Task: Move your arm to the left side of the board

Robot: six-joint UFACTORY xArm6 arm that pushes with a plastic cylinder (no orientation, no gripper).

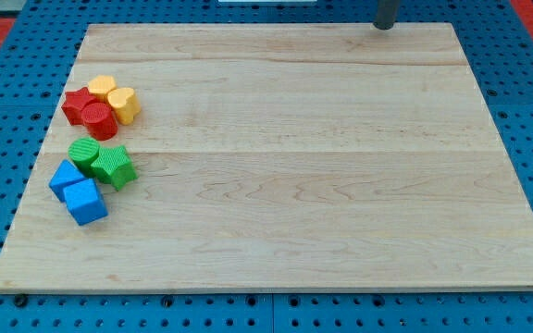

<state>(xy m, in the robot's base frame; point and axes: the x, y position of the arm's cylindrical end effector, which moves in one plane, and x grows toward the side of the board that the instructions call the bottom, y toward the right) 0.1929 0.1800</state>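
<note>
Our tip (pixel 383 27) sits at the view's top right, far from the blocks. The board's (pixel 276 166) left side lies far left. Our tool is one bare rod, holding nothing.

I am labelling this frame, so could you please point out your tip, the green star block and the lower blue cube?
my tip (pixel 383 27): camera view, rod's lower end.
green star block (pixel 114 166): camera view, top face.
lower blue cube (pixel 83 196): camera view, top face.
</note>
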